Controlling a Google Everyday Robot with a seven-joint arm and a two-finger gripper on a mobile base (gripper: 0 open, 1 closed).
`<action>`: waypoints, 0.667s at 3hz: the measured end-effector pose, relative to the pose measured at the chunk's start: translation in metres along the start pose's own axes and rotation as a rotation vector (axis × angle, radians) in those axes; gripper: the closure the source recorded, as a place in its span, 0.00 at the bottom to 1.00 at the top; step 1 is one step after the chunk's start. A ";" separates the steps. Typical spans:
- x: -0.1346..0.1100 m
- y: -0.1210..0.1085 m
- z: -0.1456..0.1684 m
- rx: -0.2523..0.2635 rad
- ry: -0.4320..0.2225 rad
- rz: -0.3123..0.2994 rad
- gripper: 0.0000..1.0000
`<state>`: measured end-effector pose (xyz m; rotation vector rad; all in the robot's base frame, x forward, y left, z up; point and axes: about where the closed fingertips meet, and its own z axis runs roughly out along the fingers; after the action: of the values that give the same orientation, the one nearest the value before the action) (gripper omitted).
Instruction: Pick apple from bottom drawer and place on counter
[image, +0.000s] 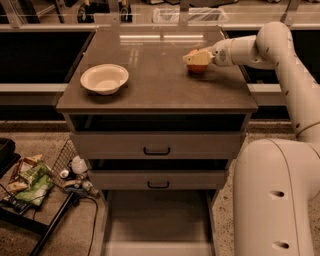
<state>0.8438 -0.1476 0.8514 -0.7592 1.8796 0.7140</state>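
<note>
The apple (196, 68) is small and red-orange and rests on the counter (160, 87) at its right rear part. My gripper (196, 59) reaches in from the right, low over the counter, and is opening at the apple, covering its top. The bottom drawer (157, 225) is pulled open below the cabinet, and its flat floor shows nothing in it.
A cream bowl (104, 78) stands on the counter's left side. Two upper drawers with black handles (157, 150) are closed. My arm's white body (280, 195) fills the lower right. A wire rack with wrappers and bottles (35, 180) sits on the floor at the left.
</note>
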 end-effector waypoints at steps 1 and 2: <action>-0.009 0.005 0.000 -0.006 0.010 -0.024 0.00; -0.044 0.022 -0.023 -0.012 0.029 -0.102 0.00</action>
<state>0.8302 -0.1421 0.9034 -0.8704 1.8501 0.6534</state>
